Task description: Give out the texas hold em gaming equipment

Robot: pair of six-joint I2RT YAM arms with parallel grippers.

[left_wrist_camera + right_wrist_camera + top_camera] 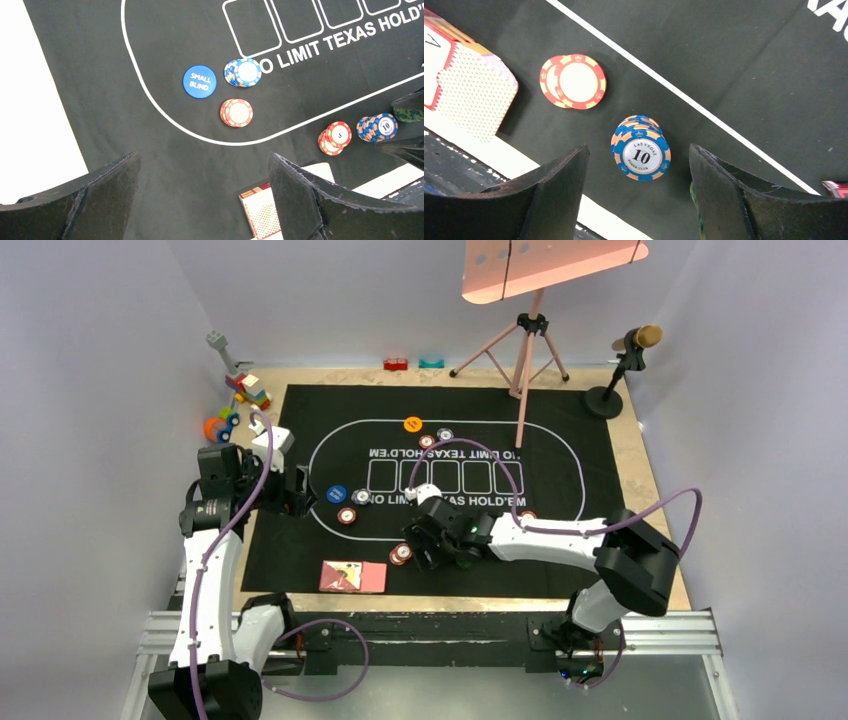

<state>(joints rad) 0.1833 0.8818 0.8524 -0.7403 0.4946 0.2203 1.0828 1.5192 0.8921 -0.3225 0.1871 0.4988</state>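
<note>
Pink-backed cards point(352, 577) are noted at the near edge of the black mat point(300, 410), left of centre; just beyond them, outside the white oval line, a red chip stack point(574, 81) is seen; beside it a blue-and-orange chip stack point(641, 155), topped by a chip marked 10, is straddled by the right gripper point(638, 150), jaws held apart, mat visible on both sides of the stack, nothing gripped; farther left, the left gripper point(204, 156) is held over the mat, jaws spread wide, nothing between them; inside the oval a blue button point(199, 82) marked SMALL BLIND is recorded, a blue-and-white chip stack point(243, 72) just beside it, a second red stack point(237, 113) near the line; at the oval's far side an orange button point(412, 424) is seen, two small chip stacks point(427, 441) just beside it; toy blocks point(245, 390) are noted off the mat's far left corner.
</note>
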